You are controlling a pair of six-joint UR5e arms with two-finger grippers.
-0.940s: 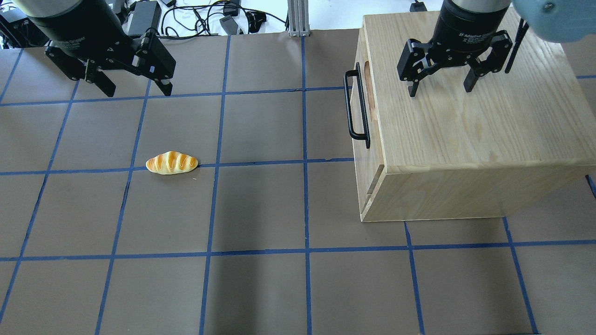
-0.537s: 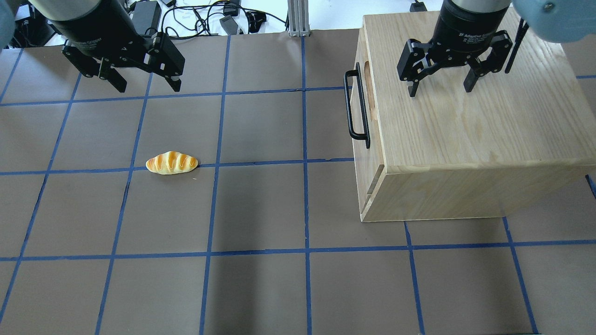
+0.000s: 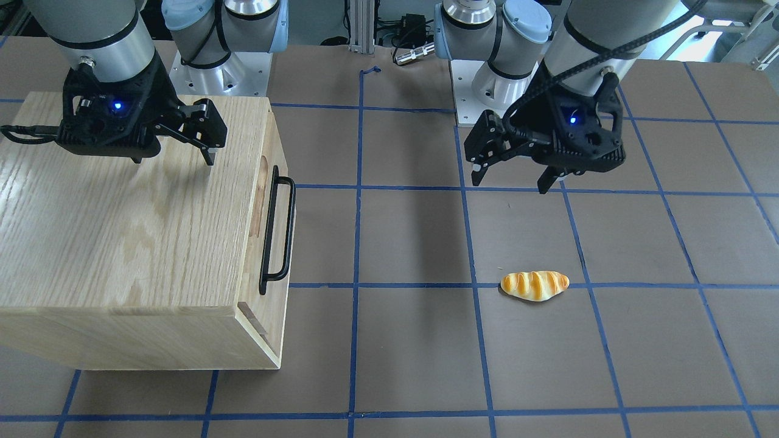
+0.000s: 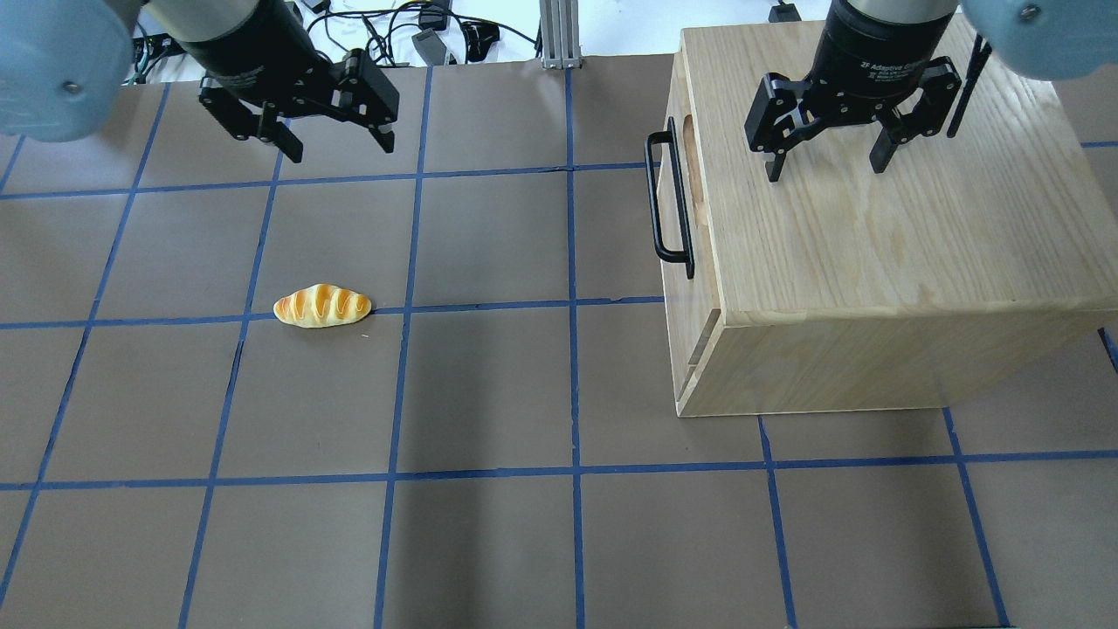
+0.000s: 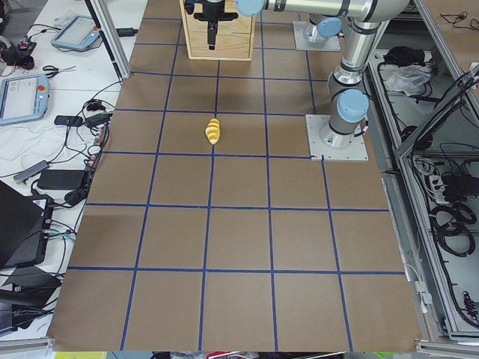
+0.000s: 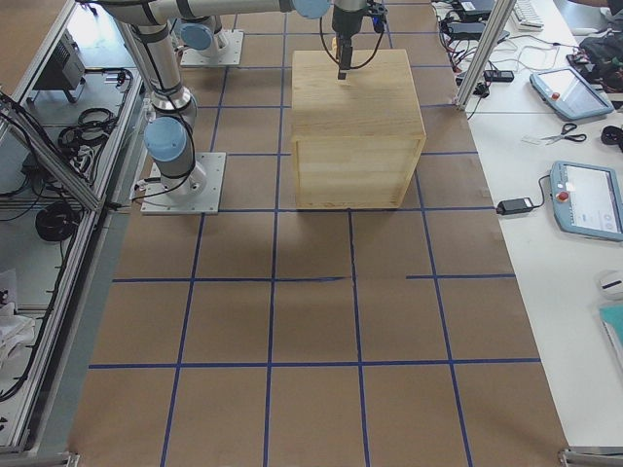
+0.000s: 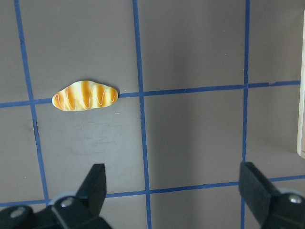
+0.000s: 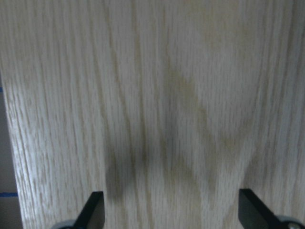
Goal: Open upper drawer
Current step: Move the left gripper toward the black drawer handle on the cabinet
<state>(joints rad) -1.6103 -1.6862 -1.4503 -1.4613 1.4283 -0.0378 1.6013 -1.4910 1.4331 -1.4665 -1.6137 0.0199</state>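
1. Jaws first: left jaws spread and empty, hanging over bare counter near the robot's bases, well apart from the cabinet. Right jaws also spread and empty, close above the cabinet top. We cannot tell whether they touch it.
2. Drawer is at the top of the cabinet front, on the side towards the left jaws, and looks fully shut. Nothing is touching the handle.
3. We judge the step in hand to be the approach to the handle. Bring the left jaws across and straddle the bar near mid-length, with one finger in the gap behind it. Then close firmly.
4. Pull straight out, square to the front. We expect a skewed or off-centre pull could bind the drawer.
5. The cabinet may slide, so we would press the right jaws down on its top as a brace.
6. Roll lies on a tape line, well off that path.
7. Surface: flat brown covering with a blue tape grid, likely low grip. Room: cables by the bases, and a pendant and scissors on a side bench.
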